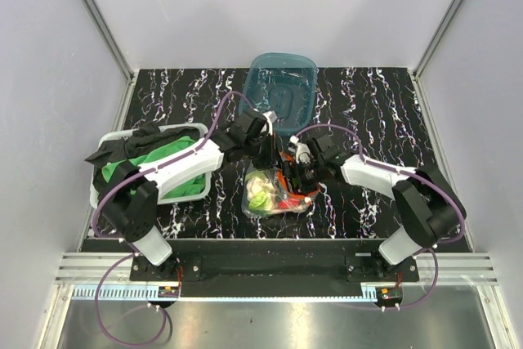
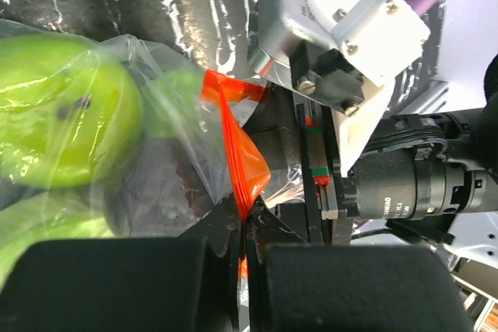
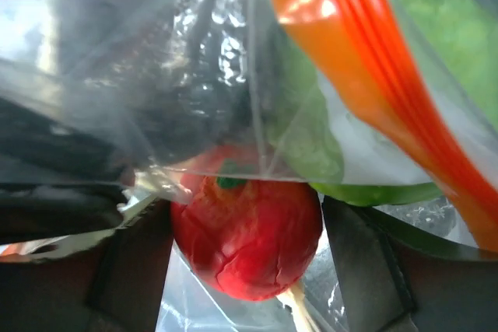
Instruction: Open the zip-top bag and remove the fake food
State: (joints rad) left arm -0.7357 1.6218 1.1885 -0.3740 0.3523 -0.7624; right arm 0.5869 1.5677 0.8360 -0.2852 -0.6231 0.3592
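Top view: the zip-top bag [image 1: 276, 192] lies on the table [image 1: 368, 104], with the fake food [image 1: 263, 194] inside.

Left wrist: the left gripper [image 2: 244, 231] jaws are clamped on the orange zip strip [image 2: 243, 165].

Right wrist: the right gripper [image 3: 247, 270] jaws stand apart, flanking a red piece [image 3: 245, 231] (film drapes it).

Step in hand: taking the fake food out. Next, the right jaws must close on the red piece, then draw it out.

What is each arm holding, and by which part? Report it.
Left gripper: shut on the zip-top bag, by its orange zip strip. Right gripper: jaws straddle a red piece inside the bag; a grip cannot be told.
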